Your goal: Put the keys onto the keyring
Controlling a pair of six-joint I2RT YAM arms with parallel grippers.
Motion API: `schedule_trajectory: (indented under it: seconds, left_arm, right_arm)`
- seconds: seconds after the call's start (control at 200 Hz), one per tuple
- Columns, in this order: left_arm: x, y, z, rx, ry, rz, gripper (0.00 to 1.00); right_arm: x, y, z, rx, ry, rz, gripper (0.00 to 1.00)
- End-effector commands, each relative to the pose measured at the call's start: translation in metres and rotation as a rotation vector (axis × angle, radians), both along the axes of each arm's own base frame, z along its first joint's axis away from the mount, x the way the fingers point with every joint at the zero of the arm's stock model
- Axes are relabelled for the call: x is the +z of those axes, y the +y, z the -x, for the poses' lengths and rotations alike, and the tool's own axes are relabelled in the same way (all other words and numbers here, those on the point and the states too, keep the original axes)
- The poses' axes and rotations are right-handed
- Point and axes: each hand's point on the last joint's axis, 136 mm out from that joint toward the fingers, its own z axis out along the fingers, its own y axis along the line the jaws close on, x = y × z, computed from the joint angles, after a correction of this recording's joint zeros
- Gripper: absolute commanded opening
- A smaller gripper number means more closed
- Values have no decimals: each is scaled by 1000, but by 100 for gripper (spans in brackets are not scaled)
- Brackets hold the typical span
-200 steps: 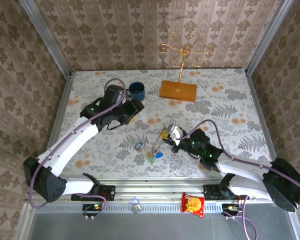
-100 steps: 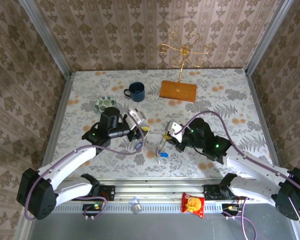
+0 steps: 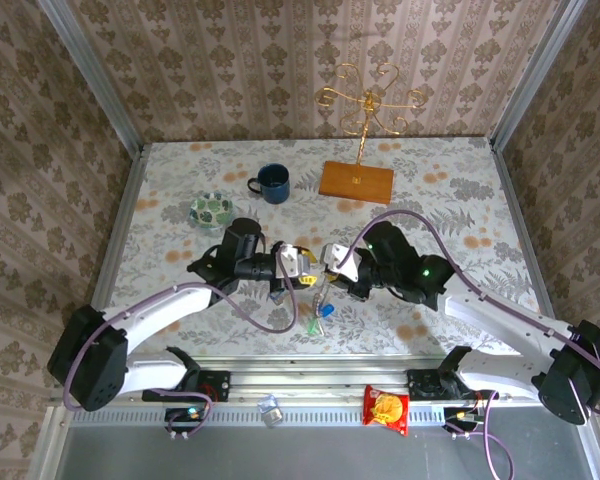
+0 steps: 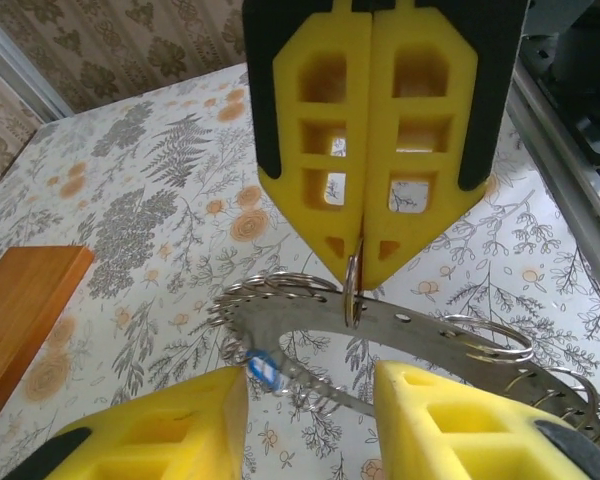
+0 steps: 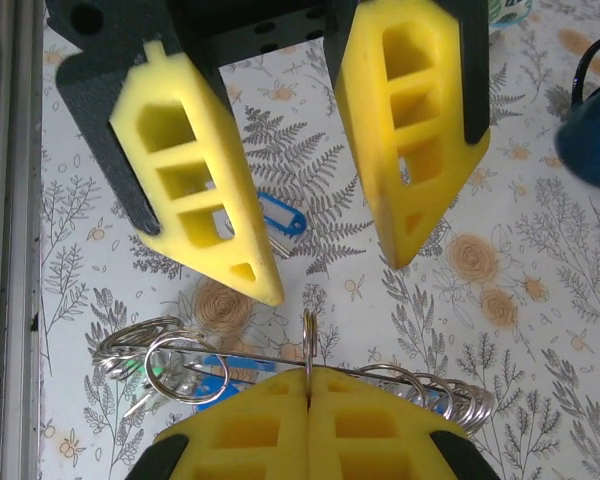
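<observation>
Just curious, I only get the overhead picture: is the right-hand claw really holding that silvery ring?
Observer: Yes. The left wrist view shows the right gripper with its pads shut on a small ring of the keyring.
Operator: And the other claw?
Observer: The left gripper is open, close by the keyring but not gripping it.
Operator: Any key lying loose?
Observer: In the right wrist view one blue-tagged key lies on the table beyond it.

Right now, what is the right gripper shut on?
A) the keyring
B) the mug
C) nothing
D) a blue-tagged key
A: the right gripper is pinched shut on a thin loop of the keyring, as both wrist views show.
</observation>
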Motion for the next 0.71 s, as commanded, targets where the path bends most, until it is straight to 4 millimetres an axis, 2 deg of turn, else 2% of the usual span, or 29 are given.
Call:
schedule_trajectory:
  seconds: [0.0,0.315,0.46,0.485,0.56,0.605,0.7]
  left_arm:
    - [15,-10,6,-77,-42,46,35]
    - [15,-16,7,-101,-11,40,21]
    - [15,-16,7,-100,-7,37,0]
    - [15,-16,7,-100,-4,37,0]
    - [16,-15,8,-91,12,53,0]
    - [19,-15,7,-80,22,83,0]
    - [23,-14,7,-58,56,146,0]
  right_arm:
    - [10,6,1,36,-20,5,0]
    - [9,14,0,63,-26,46,0]
    - [11,17,2,71,-11,37,0]
    - [12,17,2,61,-11,22,0]
    - [16,11,1,25,-11,-56,22]
    - [21,6,0,2,-15,-124,28]
    - [23,-6,2,-30,-19,-226,33]
